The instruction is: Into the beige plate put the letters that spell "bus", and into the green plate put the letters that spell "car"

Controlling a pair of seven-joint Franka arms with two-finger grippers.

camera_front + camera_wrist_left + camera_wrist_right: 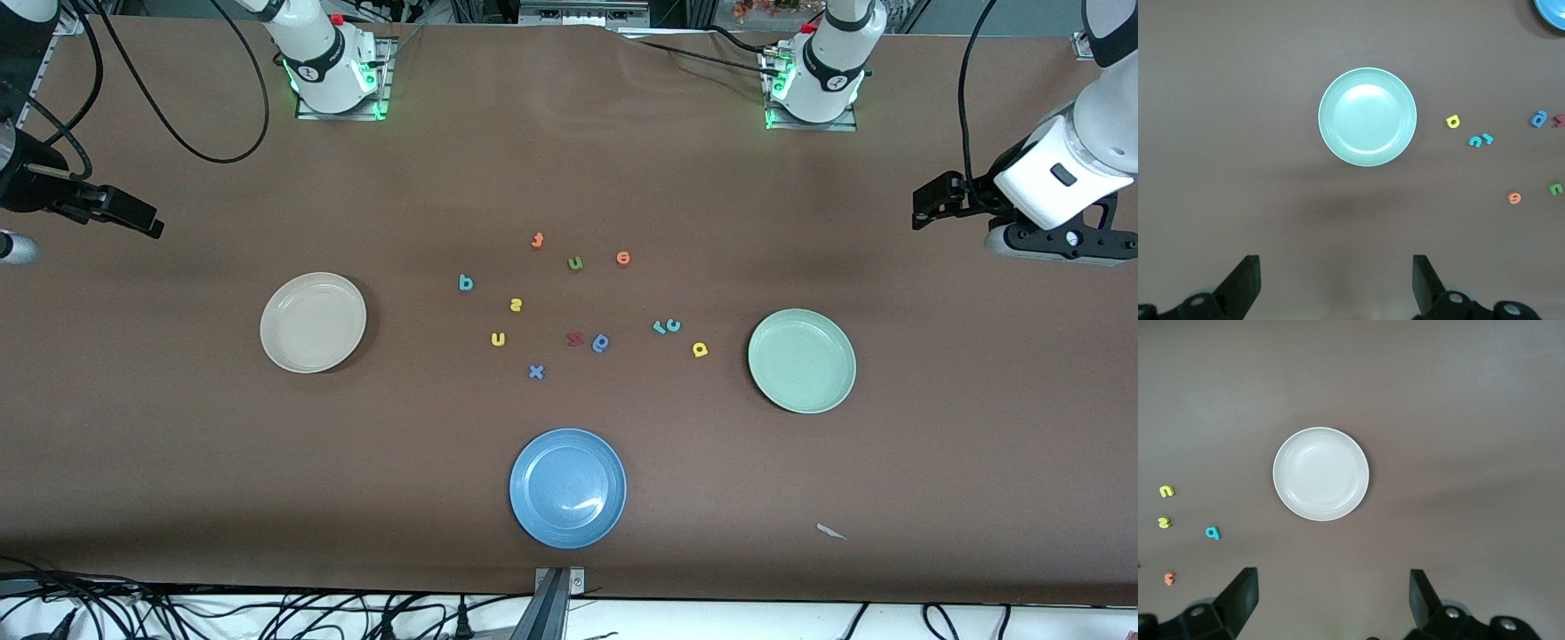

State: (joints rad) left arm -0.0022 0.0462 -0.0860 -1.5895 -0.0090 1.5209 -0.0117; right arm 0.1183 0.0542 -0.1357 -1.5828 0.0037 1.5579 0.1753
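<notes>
The beige plate [313, 322] [1321, 473] lies toward the right arm's end and the green plate [802, 360] [1367, 117] toward the left arm's end. Between them on the table lie the teal b [466, 283], yellow s [516, 305] and yellow u [498, 339]. Closer to the green plate are the teal r [659, 327] touching the teal c [673, 325], and the yellow a [700, 349]. My left gripper [1337, 280] hangs open and holds nothing, high above bare table beside the green plate. My right gripper [1333, 597] is likewise open, high beside the beige plate.
A blue plate [567, 488] sits nearer the front camera than the letters. Other letters lie among them: an olive u [575, 263], orange e [623, 258], orange t [537, 240], red z [575, 339], blue a-like letter [601, 343] and blue x [536, 372].
</notes>
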